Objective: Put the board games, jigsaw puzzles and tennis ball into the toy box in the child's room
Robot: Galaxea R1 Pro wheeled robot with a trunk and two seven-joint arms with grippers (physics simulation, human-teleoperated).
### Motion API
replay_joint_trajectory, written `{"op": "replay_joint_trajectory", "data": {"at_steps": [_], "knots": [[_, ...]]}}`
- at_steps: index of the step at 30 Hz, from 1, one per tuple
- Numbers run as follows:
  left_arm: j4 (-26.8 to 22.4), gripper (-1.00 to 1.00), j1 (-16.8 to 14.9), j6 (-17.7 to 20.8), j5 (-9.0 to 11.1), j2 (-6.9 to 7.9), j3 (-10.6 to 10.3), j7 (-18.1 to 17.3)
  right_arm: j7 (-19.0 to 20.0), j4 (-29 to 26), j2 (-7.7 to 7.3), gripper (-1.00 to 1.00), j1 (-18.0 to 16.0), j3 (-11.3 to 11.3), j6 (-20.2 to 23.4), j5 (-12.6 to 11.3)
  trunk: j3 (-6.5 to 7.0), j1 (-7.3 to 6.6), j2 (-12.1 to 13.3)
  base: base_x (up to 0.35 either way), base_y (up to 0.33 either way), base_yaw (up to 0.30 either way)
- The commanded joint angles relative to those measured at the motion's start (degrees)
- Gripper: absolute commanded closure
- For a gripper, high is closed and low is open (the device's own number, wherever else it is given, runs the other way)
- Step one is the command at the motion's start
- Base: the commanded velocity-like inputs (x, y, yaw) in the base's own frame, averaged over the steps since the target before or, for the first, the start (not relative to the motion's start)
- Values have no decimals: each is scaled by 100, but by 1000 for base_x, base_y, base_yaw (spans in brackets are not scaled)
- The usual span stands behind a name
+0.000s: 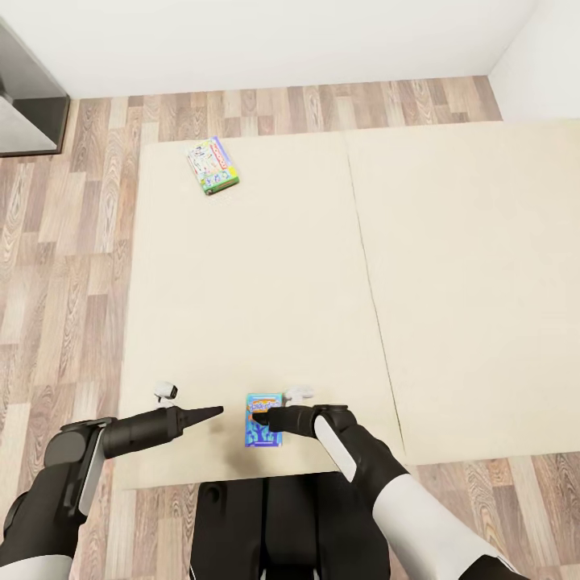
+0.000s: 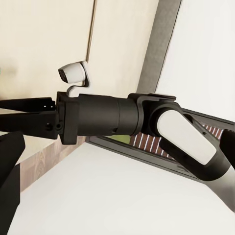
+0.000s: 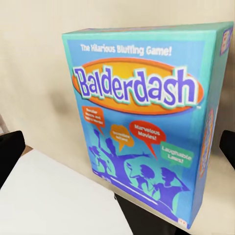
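On the beige bed [image 1: 282, 282], a small blue "Balderdash" board game [image 1: 264, 433] lies near the front edge; up close it shows in the right wrist view [image 3: 142, 127]. My right gripper [image 1: 259, 420] hovers over it, open, with its fingers [image 3: 10, 156] spread on either side of the box and not closed on it. My left gripper [image 1: 216, 412] hangs open and empty just left of the box, its camera facing my right arm [image 2: 122, 117]. A green-edged Monopoly board game [image 1: 213, 164] lies at the bed's far left. The table and toy box are out of view.
Wood-plank floor [image 1: 56, 242] runs along the bed's left side and far end. A dark grey unit [image 1: 24, 105] stands at the far left corner by the white wall. A seam [image 1: 366, 266] splits the mattress. My base [image 1: 266, 524] touches the bed's front edge.
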Motion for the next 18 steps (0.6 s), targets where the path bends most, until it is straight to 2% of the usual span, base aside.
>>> {"op": "replay_joint_trajectory", "data": {"at_steps": [1,18], "knots": [[-1,-100,-1,60,-4,4,2,-23,10,0,0,-100,-2,-1,23,1,-5,3,-9,0,0,0],[-1,-100,-1,60,-5,-3,1,-23,23,6,0,-100,7,4,31,0,-5,3,-9,0,0,0]]}}
